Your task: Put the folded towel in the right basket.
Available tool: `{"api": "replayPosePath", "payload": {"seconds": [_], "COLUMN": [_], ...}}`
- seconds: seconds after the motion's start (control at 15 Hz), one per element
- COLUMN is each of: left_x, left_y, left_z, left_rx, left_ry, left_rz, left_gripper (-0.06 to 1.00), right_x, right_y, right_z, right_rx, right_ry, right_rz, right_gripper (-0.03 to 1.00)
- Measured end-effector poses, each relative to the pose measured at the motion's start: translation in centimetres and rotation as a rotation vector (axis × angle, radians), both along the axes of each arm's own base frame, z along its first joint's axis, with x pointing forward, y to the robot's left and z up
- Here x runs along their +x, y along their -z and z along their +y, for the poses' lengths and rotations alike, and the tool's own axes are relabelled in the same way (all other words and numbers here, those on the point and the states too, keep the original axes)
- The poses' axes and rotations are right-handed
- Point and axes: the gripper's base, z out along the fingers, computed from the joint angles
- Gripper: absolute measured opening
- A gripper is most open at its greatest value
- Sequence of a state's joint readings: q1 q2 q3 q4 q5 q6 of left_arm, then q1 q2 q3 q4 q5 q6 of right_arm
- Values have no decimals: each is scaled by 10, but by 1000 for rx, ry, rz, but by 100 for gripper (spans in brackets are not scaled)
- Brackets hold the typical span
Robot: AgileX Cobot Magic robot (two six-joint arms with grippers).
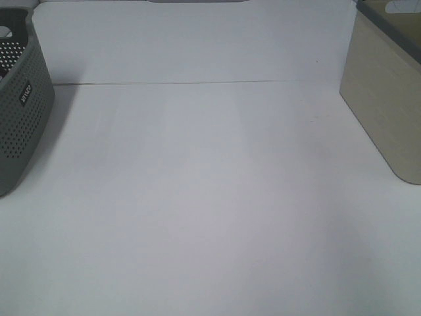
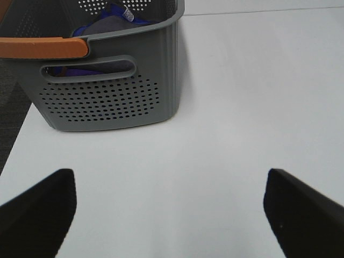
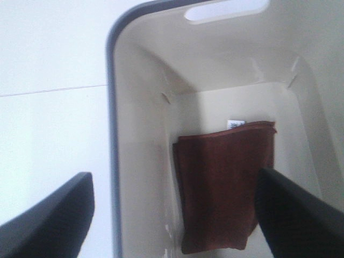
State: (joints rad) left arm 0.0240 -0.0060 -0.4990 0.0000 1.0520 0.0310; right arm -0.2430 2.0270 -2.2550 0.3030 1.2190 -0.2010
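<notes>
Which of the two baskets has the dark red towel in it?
The cream basket on the right: the folded dark red towel lies flat on its floor. The grey perforated basket holds blue cloth instead.

Both baskets (image 1: 385,92) cropped; grey basket holds blue cloth

- tabletop (image 1: 197,210): plain white, matte, fills nearly the whole exterior high view
- thin dark seam (image 1: 184,83) runs straight across near the far edge, left to right
- beyond the seam: same white surface (image 1: 197,39), can't tell if it's a wall panel or more tabletop
- light: soft, even, no hard highlights; faint shadows near the far left and far right corners
- left wrist view: strip of dark floor (image 2: 9,115) past the tabletop's left edge, texture unclear
</notes>
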Motion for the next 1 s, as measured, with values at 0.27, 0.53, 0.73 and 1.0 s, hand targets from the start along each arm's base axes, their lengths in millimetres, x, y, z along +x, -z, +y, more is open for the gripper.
{"api": "replayPosePath", "payload": {"seconds": [0.27,0.53,0.73,1.0], "left_x": [0,0,0,0], "left_y": [0,0,0,0], "left_z": [0,0,0,0], "left_rx": [0,0,0,0], "left_ry": [0,0,0,0], "left_rz": [0,0,0,0], "left_gripper": [88,88,88,88], "right_x": [-32,-87,-141,-213], "right_y": [-32,-28,-14,10], "right_z": [60,67,64,69], "right_rx": [-65,-86,-164,-179], "right_ry": [-116,-105,-82,-81], "right_rz": [-30,58,139,202], "right_gripper": [79,79,79,79]}}
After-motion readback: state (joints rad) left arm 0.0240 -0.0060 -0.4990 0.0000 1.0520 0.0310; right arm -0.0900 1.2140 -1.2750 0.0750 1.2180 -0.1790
